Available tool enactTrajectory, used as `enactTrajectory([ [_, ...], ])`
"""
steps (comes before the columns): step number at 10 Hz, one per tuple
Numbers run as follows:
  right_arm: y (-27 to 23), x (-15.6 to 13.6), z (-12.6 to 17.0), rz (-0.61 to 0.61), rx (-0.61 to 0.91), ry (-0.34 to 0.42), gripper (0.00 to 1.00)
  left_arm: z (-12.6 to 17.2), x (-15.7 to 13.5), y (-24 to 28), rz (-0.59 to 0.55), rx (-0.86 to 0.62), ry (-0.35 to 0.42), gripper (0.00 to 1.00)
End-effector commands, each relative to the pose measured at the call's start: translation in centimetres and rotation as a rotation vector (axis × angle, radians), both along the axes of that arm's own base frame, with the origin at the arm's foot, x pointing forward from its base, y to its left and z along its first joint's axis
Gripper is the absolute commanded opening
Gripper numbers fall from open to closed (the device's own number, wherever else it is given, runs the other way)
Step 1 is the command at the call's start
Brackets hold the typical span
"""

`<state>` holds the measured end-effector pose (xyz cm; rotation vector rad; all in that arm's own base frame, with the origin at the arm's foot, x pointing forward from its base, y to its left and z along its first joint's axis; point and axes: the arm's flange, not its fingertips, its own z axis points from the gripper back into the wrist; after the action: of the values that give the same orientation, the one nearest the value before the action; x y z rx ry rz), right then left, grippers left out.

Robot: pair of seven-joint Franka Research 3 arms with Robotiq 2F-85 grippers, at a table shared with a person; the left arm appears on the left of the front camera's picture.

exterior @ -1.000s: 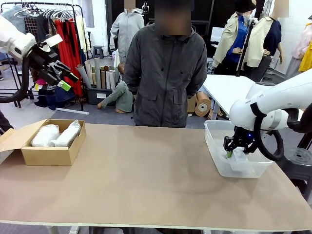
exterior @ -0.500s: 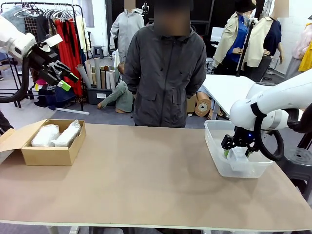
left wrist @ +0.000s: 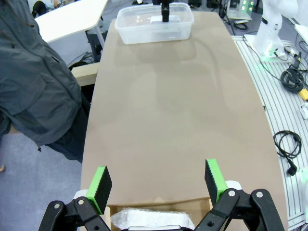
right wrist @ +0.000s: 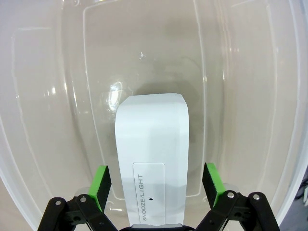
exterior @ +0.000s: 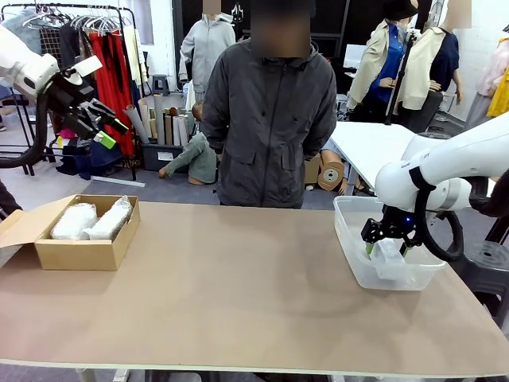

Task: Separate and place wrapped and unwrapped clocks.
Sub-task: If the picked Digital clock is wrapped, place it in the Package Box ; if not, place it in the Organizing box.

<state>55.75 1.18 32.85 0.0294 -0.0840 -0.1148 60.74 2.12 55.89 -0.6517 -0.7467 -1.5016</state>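
Observation:
Two wrapped clocks (exterior: pixel 74 220) (exterior: pixel 112 216), white blocks in crinkly clear plastic, lie side by side in the cardboard box (exterior: pixel 79 253) at the table's left. The unwrapped clock (right wrist: pixel 151 154), smooth and white with a SNOOZE/LIGHT label, lies on the floor of the clear plastic tub (exterior: pixel 350 247) at the right. My right gripper (right wrist: pixel 156 179) hangs open over it, green pads clear of both its sides; from the front, the right gripper (exterior: pixel 385 248) reaches down into the tub. My left gripper (exterior: pixel 109 131) is open, raised high above the box; in its own view the left gripper (left wrist: pixel 158 179) holds nothing.
A person in a dark jacket (exterior: pixel 274 119) stands at the far edge, hands out of sight. The brown tabletop (exterior: pixel 238 286) stretches bare between box and tub. The box's open flap (exterior: pixel 24 223) sticks out to the left. Clothes racks stand behind.
My right gripper has opened inside the tub and let go of the unwrapped clock, which now rests on the tub floor. The left arm has not moved.

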Motion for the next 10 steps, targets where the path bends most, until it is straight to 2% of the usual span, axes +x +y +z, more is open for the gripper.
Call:
enactTrajectory([
  [1,-0.30,0.02,0.68,0.026,0.014,-0.008,1.00,-0.02,-0.22,0.09,-0.005,0.005,-0.001,1.00],
  [10,0.03,-0.01,0.07,-0.001,0.004,0.000,1.00,-0.02,-0.22,0.09,-0.005,0.005,-0.001,1.00],
])
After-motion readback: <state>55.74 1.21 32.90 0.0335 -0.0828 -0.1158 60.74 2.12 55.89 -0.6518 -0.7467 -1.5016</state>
